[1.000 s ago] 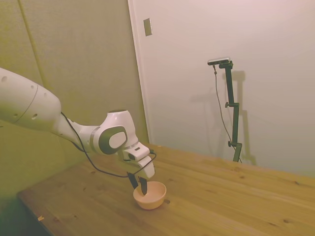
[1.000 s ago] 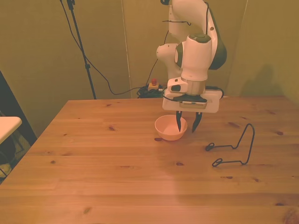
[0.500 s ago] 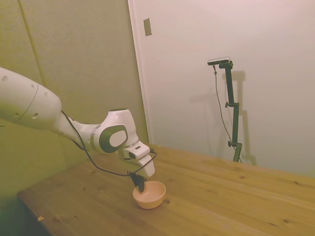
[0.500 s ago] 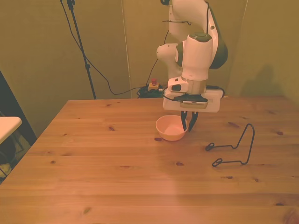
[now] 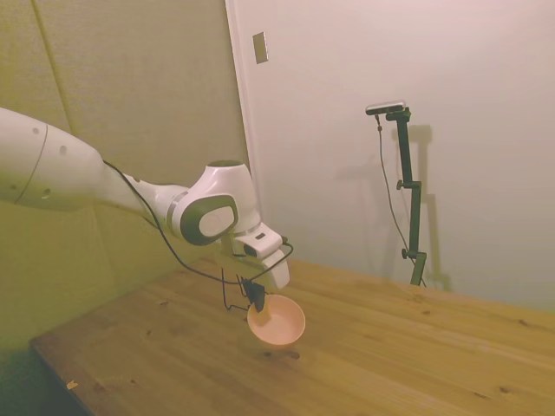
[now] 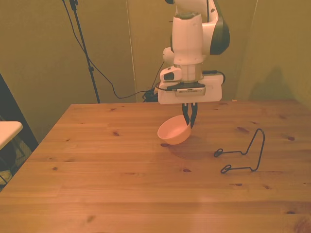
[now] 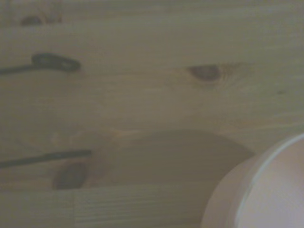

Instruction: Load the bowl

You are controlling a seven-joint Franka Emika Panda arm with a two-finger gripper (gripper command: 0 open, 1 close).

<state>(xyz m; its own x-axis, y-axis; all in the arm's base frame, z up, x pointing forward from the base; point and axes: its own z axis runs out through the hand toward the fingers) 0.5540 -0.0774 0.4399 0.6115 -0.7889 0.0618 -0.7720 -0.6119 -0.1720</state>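
Observation:
The pale pink-peach bowl point(image 6: 174, 131) hangs tilted above the wooden table, clear of the surface, and my gripper point(image 6: 188, 121) is shut on its rim. From the side, the bowl point(image 5: 277, 321) dangles under the gripper point(image 5: 255, 299) with its shadow on the wood below. In the wrist view a curved piece of the bowl point(image 7: 266, 190) fills one corner, with its shadow on the planks beside it. The thin black wire rack point(image 6: 243, 155) stands on the table toward the front view's right of the bowl, a short gap away.
The wire rack's ends point(image 7: 50, 61) show as dark blurred lines in the wrist view. A pale surface edge point(image 6: 7, 130) juts in at the front view's far left, off the table. Cables and a small red-topped device point(image 6: 159, 88) lie behind the table's far edge.
The fingers went from open around the bowl's rim to shut on it. The arm then rose and lifted the bowl off the table, tilting it.

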